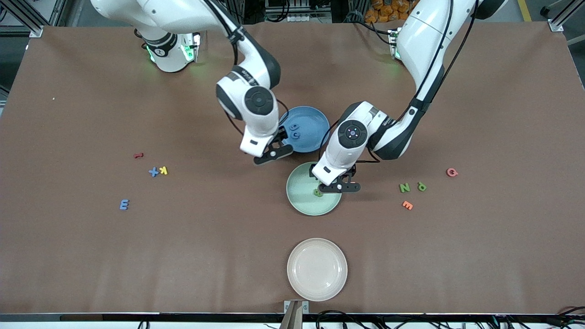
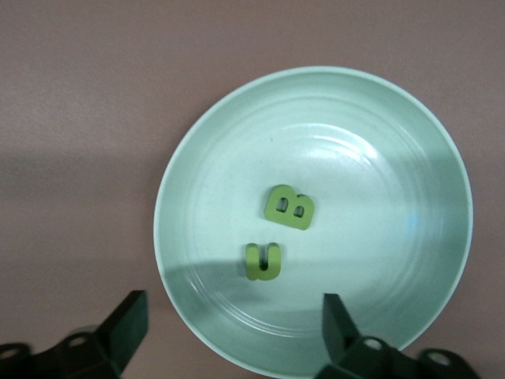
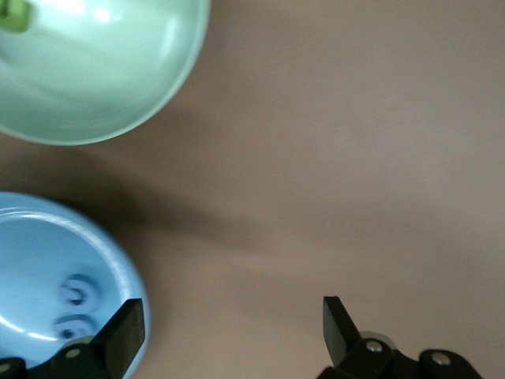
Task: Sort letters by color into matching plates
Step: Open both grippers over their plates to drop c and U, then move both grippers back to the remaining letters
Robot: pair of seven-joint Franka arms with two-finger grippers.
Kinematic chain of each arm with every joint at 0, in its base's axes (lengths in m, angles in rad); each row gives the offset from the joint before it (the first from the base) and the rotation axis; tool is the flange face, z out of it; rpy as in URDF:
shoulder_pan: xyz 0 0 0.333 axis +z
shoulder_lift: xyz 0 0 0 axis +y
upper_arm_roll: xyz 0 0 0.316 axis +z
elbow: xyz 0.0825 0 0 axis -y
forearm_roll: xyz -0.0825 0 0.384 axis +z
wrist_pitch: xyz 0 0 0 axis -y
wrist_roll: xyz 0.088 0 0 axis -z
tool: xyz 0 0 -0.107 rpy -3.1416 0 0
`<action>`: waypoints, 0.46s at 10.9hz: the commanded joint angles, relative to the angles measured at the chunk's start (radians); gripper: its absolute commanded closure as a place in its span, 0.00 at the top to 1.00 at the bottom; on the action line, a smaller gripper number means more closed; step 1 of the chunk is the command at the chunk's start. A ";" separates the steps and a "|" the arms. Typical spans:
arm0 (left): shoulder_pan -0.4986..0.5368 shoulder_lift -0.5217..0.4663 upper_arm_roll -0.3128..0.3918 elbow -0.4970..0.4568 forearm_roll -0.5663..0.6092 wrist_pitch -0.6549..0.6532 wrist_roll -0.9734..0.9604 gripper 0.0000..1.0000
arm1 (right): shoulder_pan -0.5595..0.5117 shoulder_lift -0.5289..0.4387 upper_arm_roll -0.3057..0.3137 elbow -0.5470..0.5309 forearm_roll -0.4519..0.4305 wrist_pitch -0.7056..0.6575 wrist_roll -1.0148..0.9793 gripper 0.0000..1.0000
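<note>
In the front view, the left hand (image 1: 339,187) is seen over the green plate (image 1: 301,194), the right hand (image 1: 273,154) over the blue plate's (image 1: 315,123) rim. In the left wrist view, two green letters, a B (image 2: 289,207) and a U (image 2: 263,261), are seen lying flat in the green plate between spread, empty fingers (image 2: 126,324). In the right wrist view, the right hand's fingers (image 3: 120,332) are spread over the bare counter (image 3: 331,158) beside the blue plate, where two blue letters (image 3: 76,290) lie.

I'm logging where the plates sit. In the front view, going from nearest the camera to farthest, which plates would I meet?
Cream-beige plate → pale mint green plate, under the left tool → medium blue plate, with the right tool just off its rim.
</note>
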 commanded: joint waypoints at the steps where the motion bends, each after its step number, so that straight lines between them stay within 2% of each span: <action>1: 0.053 -0.059 0.001 0.004 0.035 -0.098 -0.021 1.00 | -0.123 -0.095 0.004 -0.072 -0.031 -0.023 -0.209 1.00; 4: 0.165 -0.116 0.009 0.000 0.041 -0.173 0.150 1.00 | -0.238 -0.132 -0.026 -0.072 -0.039 -0.044 -0.386 1.00; 5: 0.191 -0.131 0.018 -0.003 0.041 -0.181 0.206 1.00 | -0.259 -0.138 -0.057 -0.072 -0.041 -0.046 -0.401 1.00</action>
